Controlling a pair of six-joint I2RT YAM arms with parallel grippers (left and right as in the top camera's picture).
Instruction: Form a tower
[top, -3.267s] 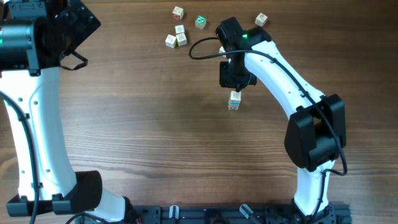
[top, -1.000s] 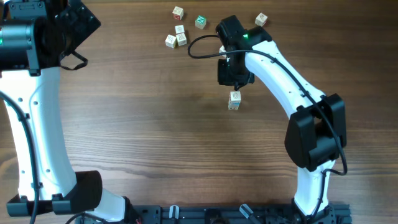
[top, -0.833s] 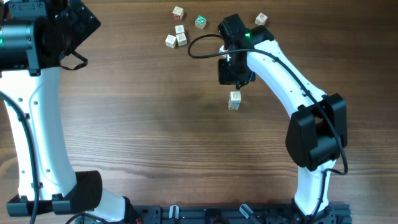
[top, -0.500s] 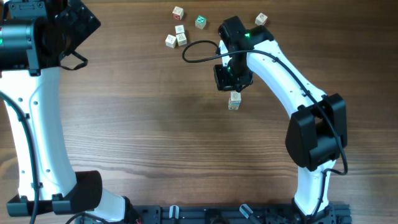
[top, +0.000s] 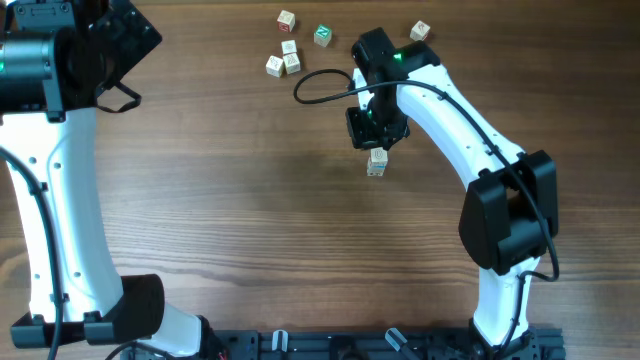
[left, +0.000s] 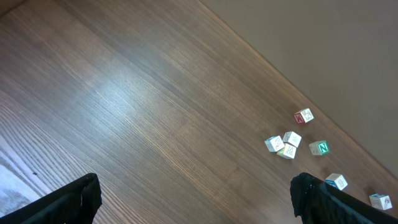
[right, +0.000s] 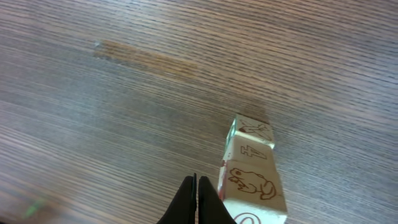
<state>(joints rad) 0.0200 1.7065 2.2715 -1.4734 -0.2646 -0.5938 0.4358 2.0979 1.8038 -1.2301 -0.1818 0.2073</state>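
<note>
The tower (top: 377, 162) is a narrow stack of pale letter cubes standing right of the table's middle. In the right wrist view the tower (right: 252, 168) shows a frog drawing and a letter on its side faces. My right gripper (right: 194, 182) is shut with nothing in it, its tips close beside the upper cubes on their left; I cannot tell whether they touch. Seen from overhead, the right gripper (top: 372, 138) hangs just behind the stack. My left gripper (left: 196, 199) is wide open and empty, high over the table's left side.
Loose cubes lie at the far edge: a red-sided one (top: 286, 19), a green one (top: 322, 36), a small cluster (top: 283, 62) and one (top: 420, 32) behind the right arm. A black cable loop (top: 315, 85) sticks out left of the right wrist.
My right gripper has shifted a little nearer to the tower and its wrist has turned, swinging the cable loop leftward. The tower and the left arm have not moved.
</note>
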